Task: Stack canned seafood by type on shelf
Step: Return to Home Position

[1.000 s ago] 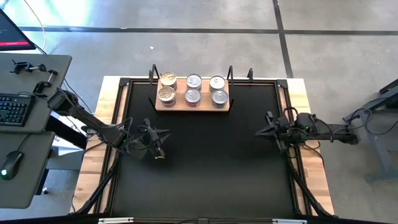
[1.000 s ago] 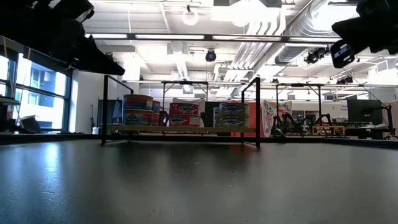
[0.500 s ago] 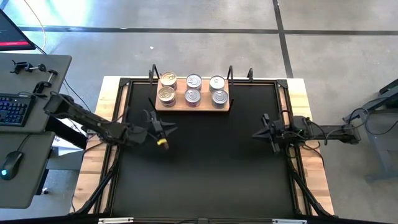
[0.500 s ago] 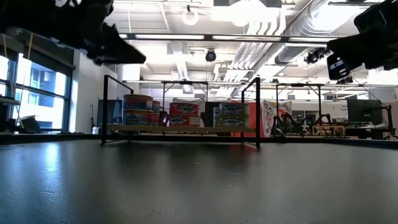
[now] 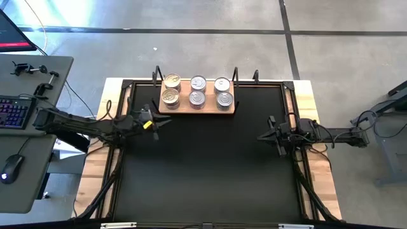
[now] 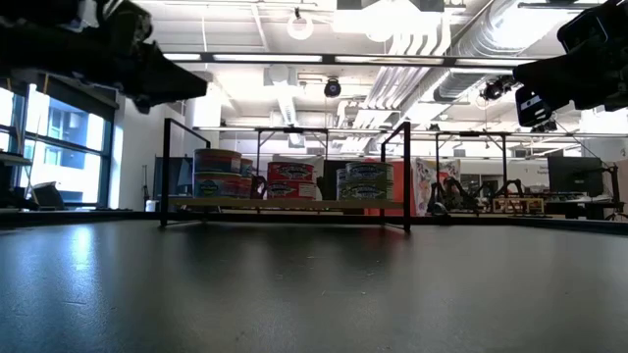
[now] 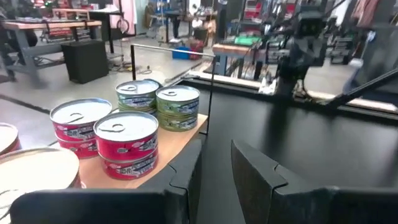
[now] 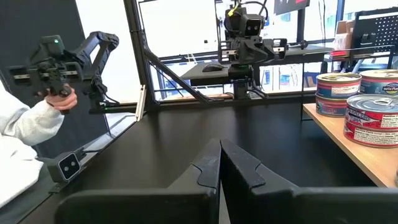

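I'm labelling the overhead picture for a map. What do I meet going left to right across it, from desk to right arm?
Keyboard → left gripper → middle tins → right tins → right gripper. The gold-lidded tins overlap the left gripper, so they are left out.

Bright ceiling lights (image 6: 299,25) hang over grey concrete floor (image 5: 191,48) (windows (image 6: 64,147) alongside).

- The high view looks straight down on the black mat (image 5: 210,165) and the shelf (image 5: 210,109) at its far edge.
- The low view sits at mat level, facing the shelf from afar (tins (image 6: 291,181) seen side-on).
- The left wrist view faces the right arm (image 7: 305,37) across the mat, and the right wrist view faces the left arm (image 8: 242,31); both have tins close by.
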{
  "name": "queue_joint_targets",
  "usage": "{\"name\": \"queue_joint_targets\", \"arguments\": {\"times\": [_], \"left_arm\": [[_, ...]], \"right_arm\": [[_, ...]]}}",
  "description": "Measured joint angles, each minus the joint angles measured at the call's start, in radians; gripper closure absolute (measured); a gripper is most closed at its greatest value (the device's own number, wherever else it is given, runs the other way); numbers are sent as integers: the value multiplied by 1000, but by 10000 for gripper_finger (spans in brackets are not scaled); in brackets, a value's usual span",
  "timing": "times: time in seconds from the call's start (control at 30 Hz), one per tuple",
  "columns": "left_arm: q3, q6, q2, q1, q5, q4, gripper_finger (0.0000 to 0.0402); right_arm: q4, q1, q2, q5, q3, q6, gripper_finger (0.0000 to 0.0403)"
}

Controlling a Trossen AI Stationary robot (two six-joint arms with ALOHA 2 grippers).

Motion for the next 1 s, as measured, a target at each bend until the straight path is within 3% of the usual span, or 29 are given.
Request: {"name": "queue_joint_targets", "arguments": {"times": [0.3,0.47,1.0], "left_arm": [[-128,-38,-244,2,15,-33,326],[-159,-41,-314,1,63,-78,326],[-188,-30,-526,2,72,-216,326]], "right_arm": [[0,0,0,0,0,0,403],[0,0,0,0,0,0,403],[0,0,0,-1,0,0,403]]}}
